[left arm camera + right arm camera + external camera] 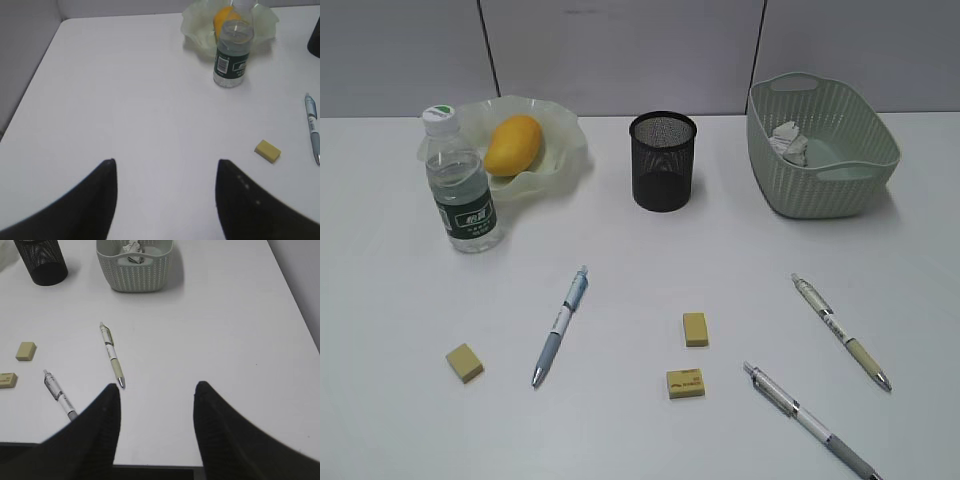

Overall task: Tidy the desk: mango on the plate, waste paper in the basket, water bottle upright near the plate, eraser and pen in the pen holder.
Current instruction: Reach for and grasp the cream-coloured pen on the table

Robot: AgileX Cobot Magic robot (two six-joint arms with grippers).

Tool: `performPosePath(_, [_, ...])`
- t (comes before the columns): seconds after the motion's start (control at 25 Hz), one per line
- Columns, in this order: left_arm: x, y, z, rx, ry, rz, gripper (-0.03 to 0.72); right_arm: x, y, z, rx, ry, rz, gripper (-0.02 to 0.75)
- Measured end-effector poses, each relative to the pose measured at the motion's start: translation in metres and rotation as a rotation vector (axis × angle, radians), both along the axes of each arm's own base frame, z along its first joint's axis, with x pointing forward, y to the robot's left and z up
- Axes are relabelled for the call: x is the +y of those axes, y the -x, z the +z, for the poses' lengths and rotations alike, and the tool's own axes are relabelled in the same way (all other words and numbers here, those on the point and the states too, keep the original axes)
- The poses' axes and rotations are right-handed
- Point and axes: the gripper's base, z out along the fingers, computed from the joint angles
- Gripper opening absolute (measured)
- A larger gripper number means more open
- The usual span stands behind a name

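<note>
Water bottle (463,185) upright; mango (512,144) seemingly diagonal.

Exterior looks down slantwise; both wrist views share the desk (380,300)

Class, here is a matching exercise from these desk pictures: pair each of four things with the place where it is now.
Things:
1. mango
2. waste paper
3. water bottle
4. blue pen

Places:
A. standing upright on the desk, just in front of the plate
B. lying flat on the desk, outside the pen holder
C. inside the basket
D. on the plate

Pairs: 1-D, 2-C, 3-A, 4-B
</note>
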Motion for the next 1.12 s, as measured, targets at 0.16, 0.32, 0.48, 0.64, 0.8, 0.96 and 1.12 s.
performPosePath(0.16, [0.0002, 0.0000, -0.0005, 0.000, 0.000, -0.020, 0.470, 0.0000, 0.0000, 0.0000, 0.000, 0.000, 0.000, 0.386])
performPosePath(0.32, [0.0009, -0.0001, -0.0005, 0.000, -0.005, -0.038, 0.470, 0.0000, 0.0000, 0.0000, 0.000, 0.000, 0.000, 0.386])
performPosePath(0.48, [0.0010, -0.0001, -0.0005, -0.001, -0.006, -0.039, 0.470, 0.0000, 0.0000, 0.0000, 0.000, 0.000, 0.000, 0.386])
performPosePath(0.64, [0.0011, 0.0002, -0.0004, -0.003, 0.006, -0.034, 0.449, 0.0000, 0.0000, 0.0001, -0.001, 0.000, 0.000, 0.386])
performPosePath(0.8, [0.0011, 0.0002, -0.0004, -0.003, 0.012, -0.031, 0.431, 0.0000, 0.0000, 0.0001, -0.001, 0.000, 0.000, 0.386])
performPosePath(0.96, [0.0011, 0.0002, -0.0003, -0.004, 0.012, -0.031, 0.414, 0.0000, 0.0000, 0.0001, -0.001, 0.000, 0.000, 0.386])
performPosePath(1.12, [0.0011, 0.0001, -0.0003, -0.004, 0.011, -0.031, 0.409, 0.0000, 0.0000, 0.0001, -0.001, 0.000, 0.000, 0.386])
